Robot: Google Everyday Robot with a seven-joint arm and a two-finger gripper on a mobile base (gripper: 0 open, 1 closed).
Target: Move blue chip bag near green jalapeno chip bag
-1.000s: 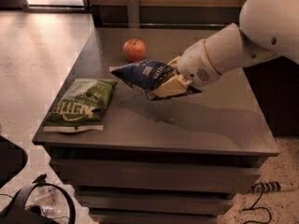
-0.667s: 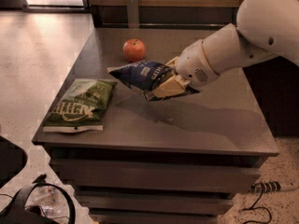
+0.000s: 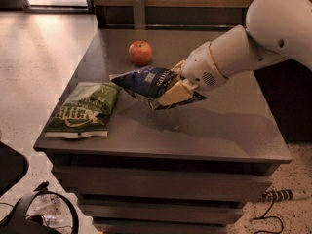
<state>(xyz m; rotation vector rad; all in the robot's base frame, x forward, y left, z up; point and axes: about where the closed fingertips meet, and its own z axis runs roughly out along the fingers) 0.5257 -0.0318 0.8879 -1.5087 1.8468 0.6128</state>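
The blue chip bag (image 3: 146,82) is dark navy with white lettering and hangs in the air above the middle of the table. My gripper (image 3: 173,91) is opening at its right end, with the white arm reaching in from the right. The green jalapeno chip bag (image 3: 85,109) lies flat near the table's front left corner, with white "KETTLE" lettering. The blue bag's left tip is a short way right of and above the green bag, not touching it.
A red apple (image 3: 140,52) sits on the grey table (image 3: 219,130) behind the blue bag. The table's front edge runs just below the green bag. Cables and a power strip (image 3: 278,196) lie on the floor.
The gripper with the blue bag has begun to open. The green bag and apple have not moved.
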